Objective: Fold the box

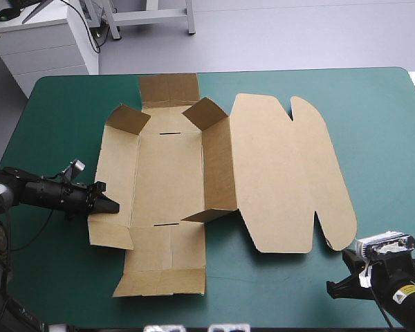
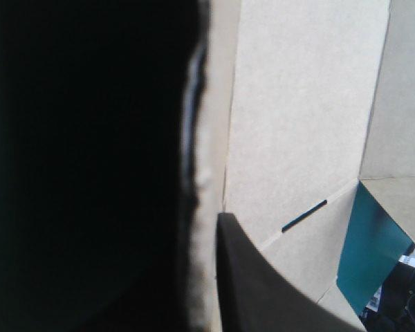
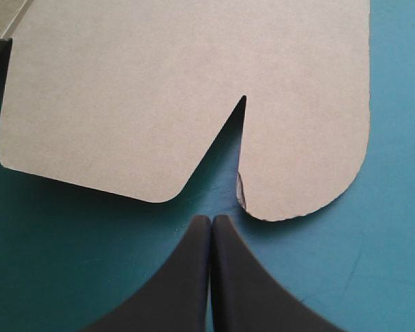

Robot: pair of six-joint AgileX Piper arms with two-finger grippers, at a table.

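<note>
Black fingers (image 2: 263, 290) of the left gripper (image 2: 209, 228) stand all but closed, with a strip of the brown box (image 1: 173, 173) pinched between them. One finger blocks half of the left wrist view. Only the high view places this grip: the outer edge of the box's left wall panel, toward its near corner. A slot (image 2: 304, 216) in the base lies ahead of this gripper.

On the right gripper (image 3: 211, 220) the fingers meet in a pointed arch and hold nothing. They stand over the teal-green cover (image 3: 373, 263), just short of the lid's rounded tab (image 3: 311, 166) and beside the notch (image 3: 241, 117). The high view alone shows the whole sheet. It is centred on the table, with two far corner flaps (image 1: 204, 113) raised and the lid (image 1: 283, 173) flat toward the right edge.
</note>
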